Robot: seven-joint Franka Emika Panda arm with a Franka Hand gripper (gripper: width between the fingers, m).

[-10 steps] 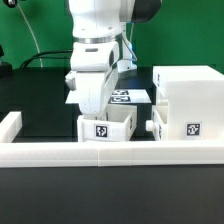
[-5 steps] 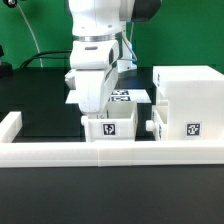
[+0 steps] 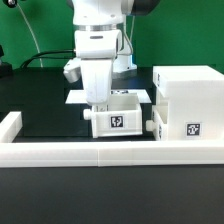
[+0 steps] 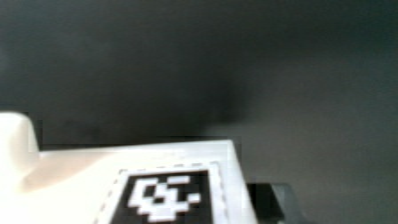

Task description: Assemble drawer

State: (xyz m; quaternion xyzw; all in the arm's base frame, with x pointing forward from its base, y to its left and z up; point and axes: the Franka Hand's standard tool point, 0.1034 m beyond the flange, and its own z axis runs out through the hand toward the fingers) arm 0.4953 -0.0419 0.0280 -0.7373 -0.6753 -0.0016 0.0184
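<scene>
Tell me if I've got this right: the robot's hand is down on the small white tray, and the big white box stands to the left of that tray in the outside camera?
Nearly. The tall case stands on the exterior view's right of the small tray, not its left. The gripper is indeed down at that tray, as the exterior view shows.

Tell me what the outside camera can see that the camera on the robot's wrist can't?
Only the exterior view shows the tall case, the white rail along the table edge, the marker board behind, and the gripper reaching down at a small tray. Only the wrist view shows a blurry close-up of a white part from above, its square tag low in the picture. Both show the black table and a black-and-white tag.
</scene>
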